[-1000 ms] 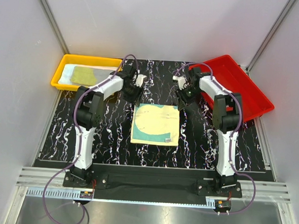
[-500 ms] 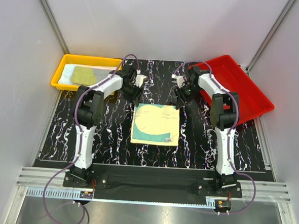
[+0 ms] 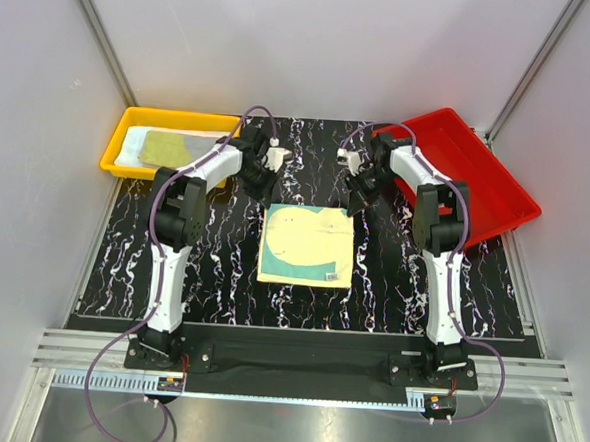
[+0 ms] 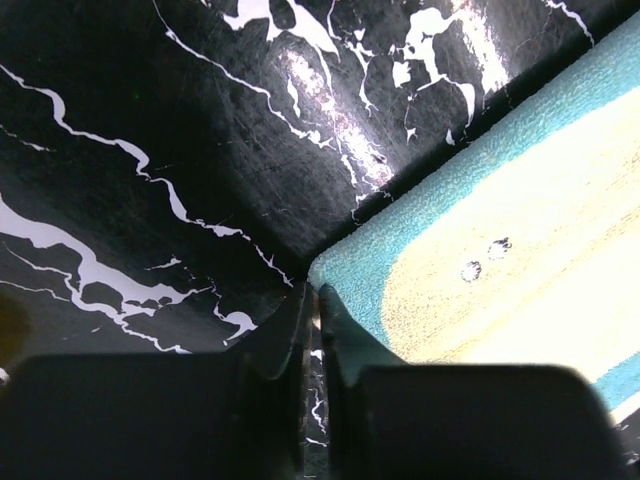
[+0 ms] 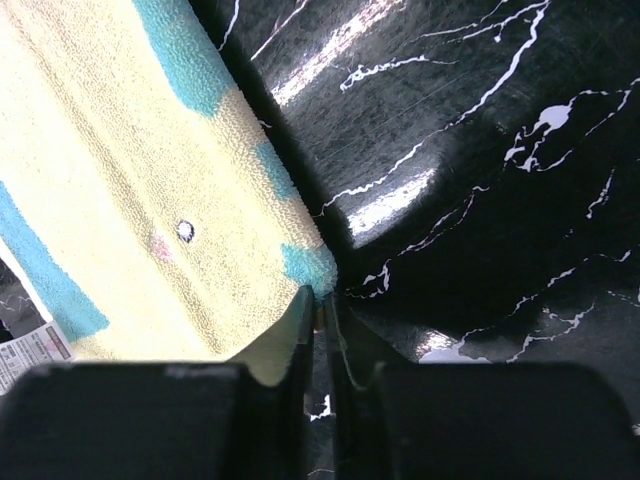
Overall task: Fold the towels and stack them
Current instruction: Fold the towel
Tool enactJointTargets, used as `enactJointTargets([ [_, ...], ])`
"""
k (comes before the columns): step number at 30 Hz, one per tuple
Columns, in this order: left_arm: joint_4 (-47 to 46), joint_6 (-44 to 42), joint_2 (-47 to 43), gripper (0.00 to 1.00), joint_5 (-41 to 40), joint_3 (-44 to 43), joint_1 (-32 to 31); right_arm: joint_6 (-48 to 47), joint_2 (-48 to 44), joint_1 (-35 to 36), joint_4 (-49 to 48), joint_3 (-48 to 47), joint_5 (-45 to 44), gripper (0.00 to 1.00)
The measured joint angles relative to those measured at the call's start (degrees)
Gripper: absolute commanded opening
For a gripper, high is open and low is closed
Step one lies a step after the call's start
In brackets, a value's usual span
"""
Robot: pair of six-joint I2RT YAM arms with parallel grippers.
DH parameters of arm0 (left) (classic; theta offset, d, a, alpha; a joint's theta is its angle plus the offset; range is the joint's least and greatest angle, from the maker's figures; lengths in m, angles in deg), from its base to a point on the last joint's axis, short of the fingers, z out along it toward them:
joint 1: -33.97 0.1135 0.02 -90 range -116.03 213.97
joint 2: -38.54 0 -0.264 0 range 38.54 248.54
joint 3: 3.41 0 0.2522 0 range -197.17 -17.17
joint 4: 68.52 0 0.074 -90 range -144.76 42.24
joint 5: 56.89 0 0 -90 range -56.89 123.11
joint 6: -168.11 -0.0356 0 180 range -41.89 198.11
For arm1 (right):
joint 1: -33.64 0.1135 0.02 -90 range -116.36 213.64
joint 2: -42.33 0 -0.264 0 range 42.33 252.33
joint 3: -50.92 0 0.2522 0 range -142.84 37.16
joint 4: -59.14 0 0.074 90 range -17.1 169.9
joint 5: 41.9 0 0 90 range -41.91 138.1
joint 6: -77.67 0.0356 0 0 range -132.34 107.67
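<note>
One towel (image 3: 309,244), yellow with teal-green patches, lies flat and folded over at the middle of the table. My left gripper (image 3: 267,199) is at its far left corner. In the left wrist view (image 4: 316,292) the jaws are closed to a thin slit, pinching the teal corner of the towel (image 4: 480,270). My right gripper (image 3: 354,205) is at the far right corner. In the right wrist view (image 5: 322,298) the jaws are likewise pinched on the teal tip of the towel (image 5: 130,170). The corners still rest at table level.
A yellow bin (image 3: 114,152) at the far left holds more towels (image 3: 169,148), an olive-yellow one on a pale one. A red tray (image 3: 497,198) stands at the far right. A white label (image 3: 328,276) sits at the towel's near right corner.
The right wrist has shifted a little inward over the towel's far right corner. The towel itself has not visibly moved.
</note>
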Motion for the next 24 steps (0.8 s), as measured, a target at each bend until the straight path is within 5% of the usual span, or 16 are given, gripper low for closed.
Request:
enactJointTargets([
  [2, 0.44, -0.20, 0.15, 0.00, 0.31, -0.37, 0.00, -0.17, 0.26, 0.00, 0.22, -0.31, 0.02, 0.00],
  [14, 0.46, 0.70, -0.02, 0.00, 0.24, -0.33, 0.11, 0.70, -0.46, 0.00, -4.92, -0.28, -1.11, 0.00],
  [24, -0.81, 1.51, -7.82, 0.00, -1.40, 4.17, 0.00, 3.82, -15.26, 0.74, -20.68, 16.48, -7.78, 0.00],
])
